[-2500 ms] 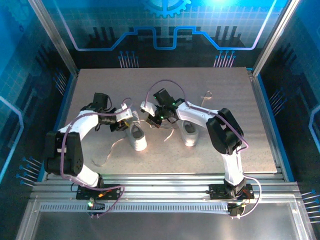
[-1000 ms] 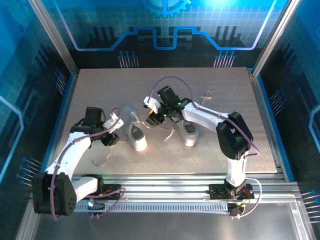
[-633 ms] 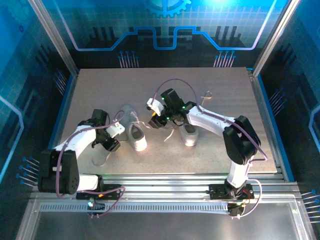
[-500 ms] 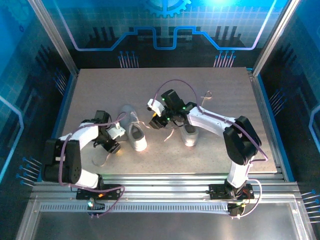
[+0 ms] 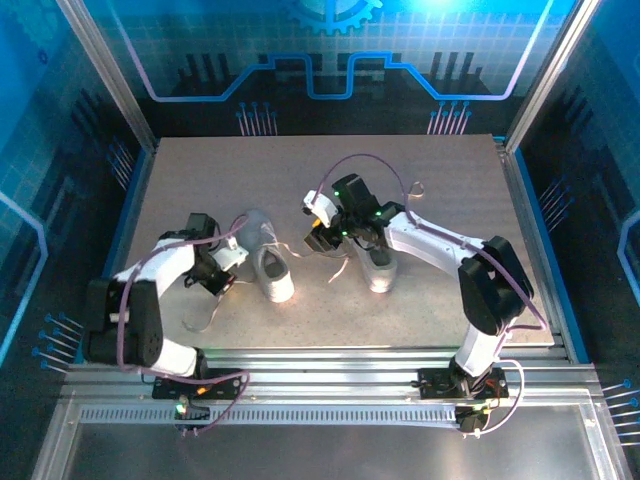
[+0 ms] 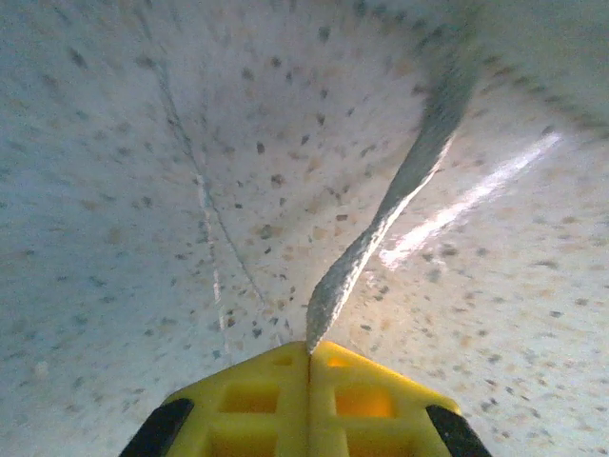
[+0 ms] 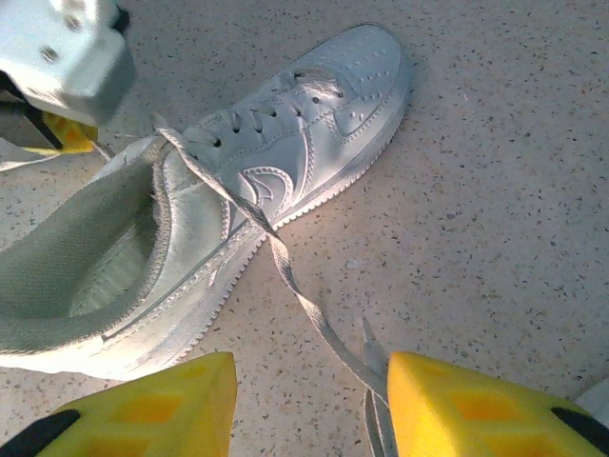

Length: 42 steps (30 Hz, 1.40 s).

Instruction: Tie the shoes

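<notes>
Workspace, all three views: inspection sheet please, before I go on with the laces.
Surface: speckled grey table, no spills seen.
Job's things: left-hand shoe untied, laces loose; right-hand shoe upright, lacing too small to judge.
Clutter: none seen; pale loop at the far side is the right-hand shoe's lace.
Grippers: left gripper shut on a lace; right gripper open, second lace strand lying between its fingers.
Cables: purple cables loop off both arms.
Surroundings: blue-lit walls, metal frame; nothing else seen.

Sneaker [image 7: 285, 143] was white, sole pale; lace [image 6: 381, 224] white. Tabletop [image 7: 495, 190] was beige w/ dark specks. Left gripper [image 6: 309, 354] pads [image 6: 252, 405] were yellow. Far wall [image 5: 330, 60] blue w/ circuit pattern.
</notes>
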Each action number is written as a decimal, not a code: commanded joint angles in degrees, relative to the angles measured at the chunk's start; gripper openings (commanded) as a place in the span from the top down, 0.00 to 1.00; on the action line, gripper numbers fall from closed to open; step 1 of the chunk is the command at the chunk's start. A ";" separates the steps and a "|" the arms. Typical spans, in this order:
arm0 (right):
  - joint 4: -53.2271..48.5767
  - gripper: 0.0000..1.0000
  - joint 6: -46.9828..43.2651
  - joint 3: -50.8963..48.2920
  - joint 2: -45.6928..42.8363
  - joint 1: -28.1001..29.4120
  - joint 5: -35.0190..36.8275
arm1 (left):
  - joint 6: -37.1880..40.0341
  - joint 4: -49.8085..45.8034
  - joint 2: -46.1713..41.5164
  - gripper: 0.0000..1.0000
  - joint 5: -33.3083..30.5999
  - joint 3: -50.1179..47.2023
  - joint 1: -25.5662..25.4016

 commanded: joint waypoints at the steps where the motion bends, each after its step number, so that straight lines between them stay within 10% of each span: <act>1: -0.43 0.55 1.12 1.22 -1.25 -0.02 -2.77 | -1.19 -1.56 -9.52 1.00 4.69 1.76 0.02; 32: 2.33 0.58 -6.41 30.32 24.89 13.49 -9.45 | -12.14 -6.19 -20.02 1.00 18.44 18.92 7.83; 42: 7.60 0.98 -5.83 28.88 24.43 13.47 -9.53 | -12.15 -6.72 -20.69 1.00 18.13 19.32 8.28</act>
